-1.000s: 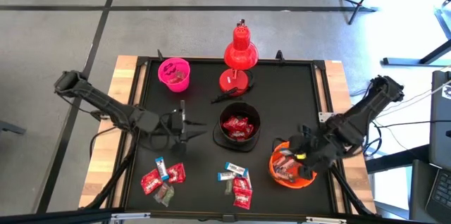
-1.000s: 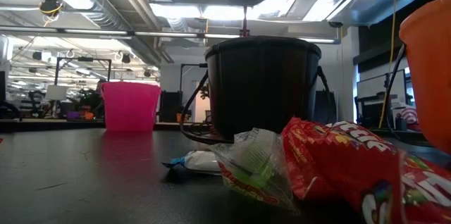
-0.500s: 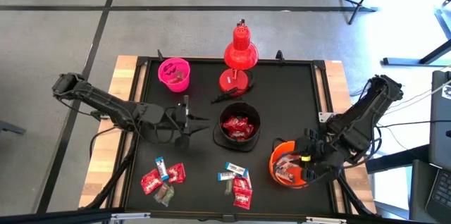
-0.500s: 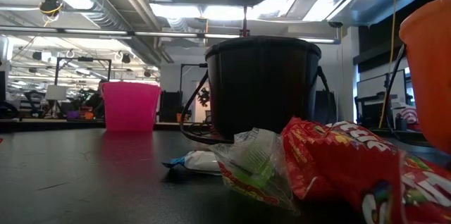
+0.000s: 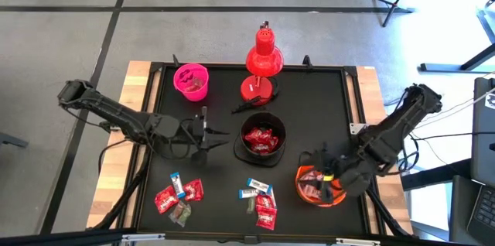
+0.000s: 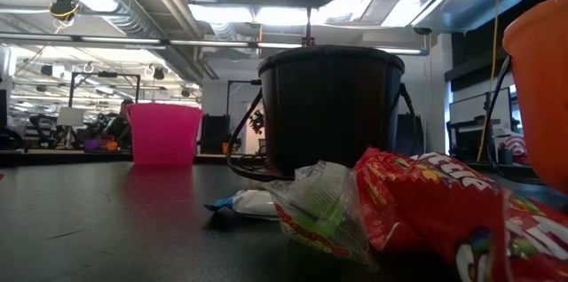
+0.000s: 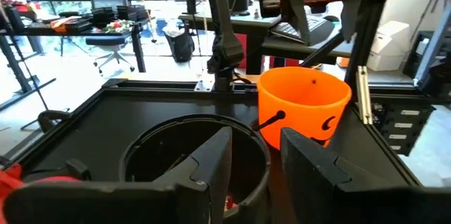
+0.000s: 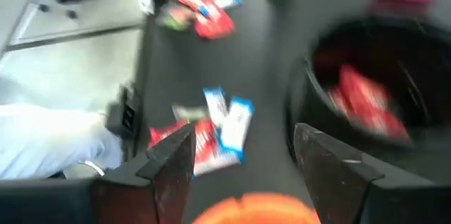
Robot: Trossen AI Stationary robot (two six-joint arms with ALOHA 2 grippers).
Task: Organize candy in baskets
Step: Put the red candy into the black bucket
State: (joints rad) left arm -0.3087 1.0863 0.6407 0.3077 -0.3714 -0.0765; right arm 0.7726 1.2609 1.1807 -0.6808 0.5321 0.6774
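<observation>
Overhead, I have the right end effector (image 5: 319,178) above the orange basket (image 5: 311,196) at the table's (image 5: 309,95) 4 o'clock corner; how its fingers stand I can't read from up here. The left end effector (image 5: 207,139) hangs at about 9 o'clock of the black basket (image 5: 263,139), which holds red candy. The pink basket (image 5: 191,81) sits near 11 o'clock, just beside the red lamp (image 5: 263,56). Loose candy lies along the 6 o'clock edge in two clusters: a left pile (image 5: 179,196) and a middle pile (image 5: 261,199).

From table height, a crinkled clear-green wrapper (image 6: 324,204) and a red packet (image 6: 448,202) fill the foreground, touching, with the black basket behind them.

My left wrist camera shows the left fingers (image 7: 211,168) partly apart with nothing between them, aimed past the black basket toward the orange one.

My right wrist camera shows the right fingers (image 8: 173,168) spread wide and empty, orange rim just beneath, the middle pile beyond.

I judge these sweets light, thin and slippery, and the foil will crumple rather than resist. I would pinch one across its flat middle, picking an outlying piece so neighbours don't drag along.
</observation>
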